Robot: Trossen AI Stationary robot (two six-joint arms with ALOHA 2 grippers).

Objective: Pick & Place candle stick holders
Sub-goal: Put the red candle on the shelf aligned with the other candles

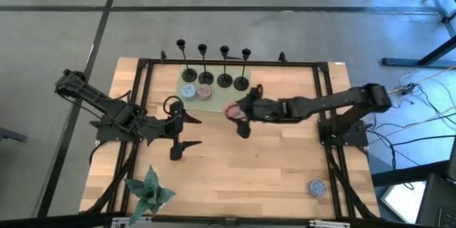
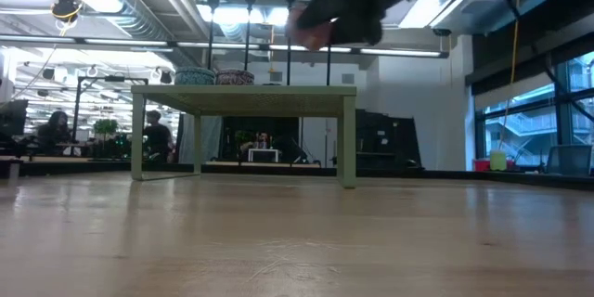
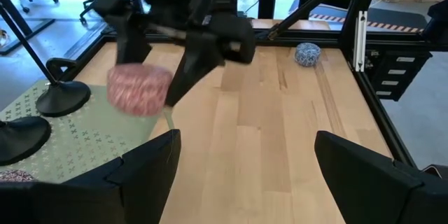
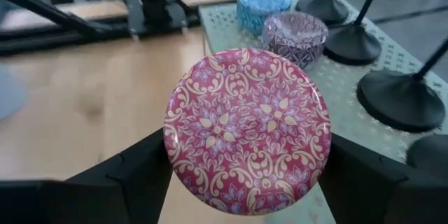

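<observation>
Several black candle stick holders (image 1: 214, 64) stand upright on their round bases in a row along the far side of a green stand (image 1: 217, 98); their bases (image 4: 402, 98) also show in the right wrist view. My right gripper (image 1: 239, 115) reaches in from the right and is shut on a red patterned round tin (image 4: 246, 129) near the stand's front right corner. My left gripper (image 1: 179, 127) hangs open to the left of it, with nothing between its fingers (image 3: 147, 171). My right gripper pinches the red tin by opposite sides of its round wall (image 4: 168, 147) between its two fingers. The fingers come from the table's right, slanting down. The tin is lifted clear of table and stand, its patterned top (image 4: 246, 129) facing the wrist.
A blue tin (image 1: 189, 92) and a purple tin (image 1: 205, 92) sit on the green stand in front of the holders. Another blue tin (image 1: 317, 187) lies near the table's front right. A green plant (image 1: 149, 192) stands at the front left. Bare wood lies in the middle.
</observation>
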